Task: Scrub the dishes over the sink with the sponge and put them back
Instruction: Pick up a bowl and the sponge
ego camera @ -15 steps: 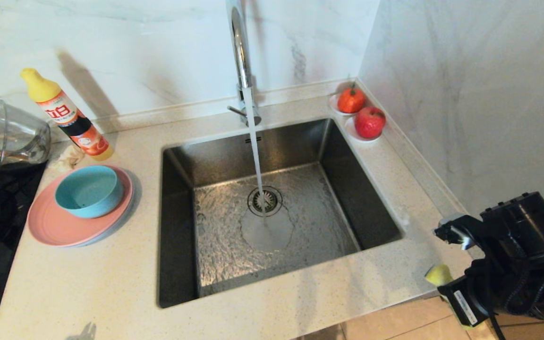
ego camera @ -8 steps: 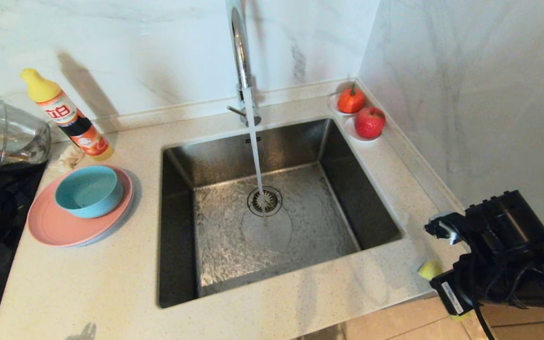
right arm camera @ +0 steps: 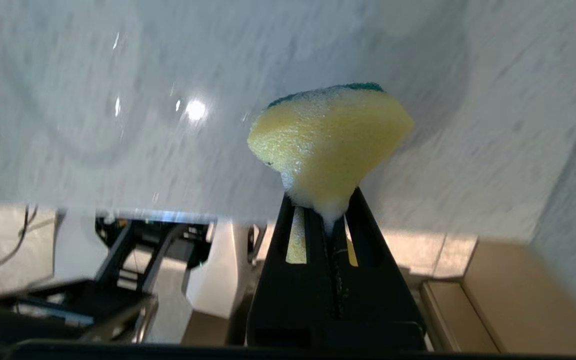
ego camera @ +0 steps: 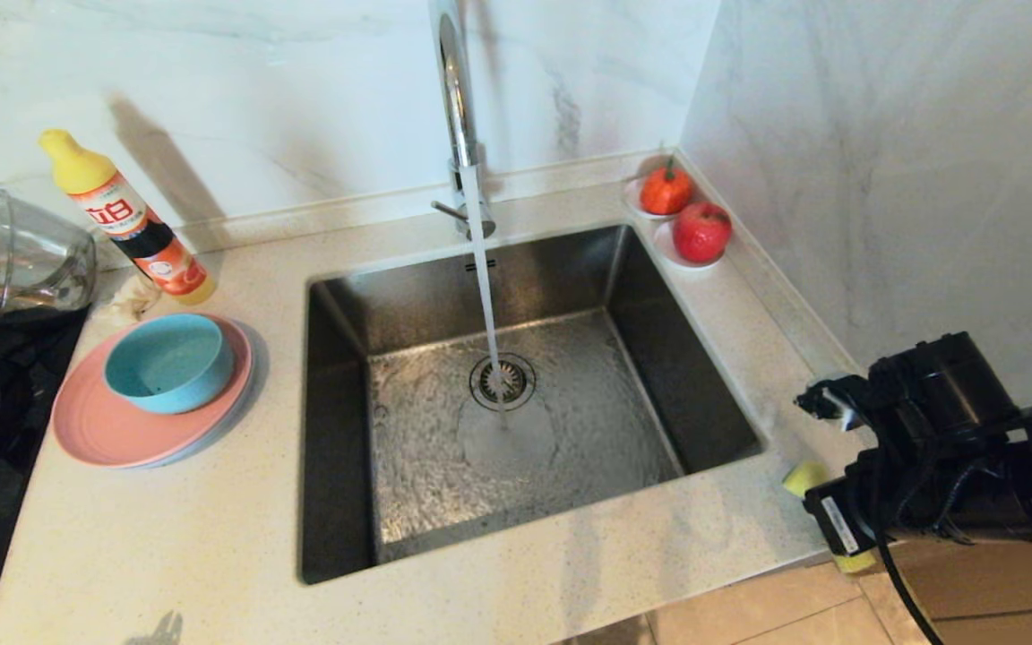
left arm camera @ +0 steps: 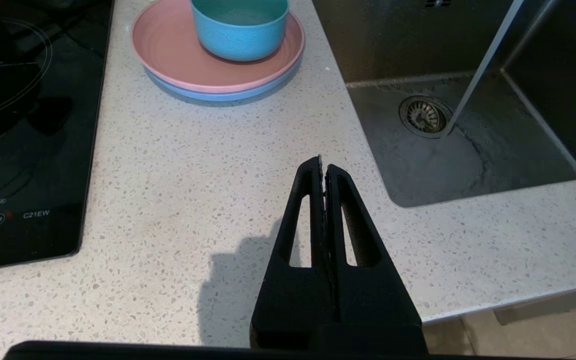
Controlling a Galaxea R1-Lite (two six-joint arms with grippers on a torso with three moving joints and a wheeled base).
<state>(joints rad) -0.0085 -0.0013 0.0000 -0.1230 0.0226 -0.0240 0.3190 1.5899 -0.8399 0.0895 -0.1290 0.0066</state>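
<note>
Sponge (right arm camera: 328, 140) = yellow w/ green scour layer, pinched hard at one end by right gripper (right arm camera: 329, 220); jaws nearly together on it, foam squashed to a wedge and bulging out past the tips. Foamy at the pinch, so prob wet/soapy. Head view: only a yellow corner of it shows (ego camera: 804, 477), just off the front-right corner of the counter (ego camera: 167, 555), right arm low at the counter edge, close to the sink (ego camera: 623, 269). Held out by its free end so the scrubbing face stays usable, I'd judge.

Left gripper (left arm camera: 324, 172) closed on nothing, parked over bare counter near the sink's front-left corner; idle.

Dishes stacked left of sink: teal bowl (ego camera: 168, 363) sits upright on pink plate (ego camera: 104, 430), which lies on grey-blue plate (left arm camera: 228, 95), only its rim showing under the pink. Stack is untouched, near the soap bottle (ego camera: 126, 219) and glass jug (ego camera: 28, 255). Stacked by the basin so each can be lifted straight over it.

Faucet (ego camera: 455, 98) running, stream hitting just by the drain strainer (ego camera: 503, 381), basin floor wet.

Step, as judged: sponge in hand, no dish picked yet. Task barely begun. Next needs right arm to set the sponge down on the counter and let go of it. Risk: thin grip on sponge end may slip under scrub pressure.
</note>
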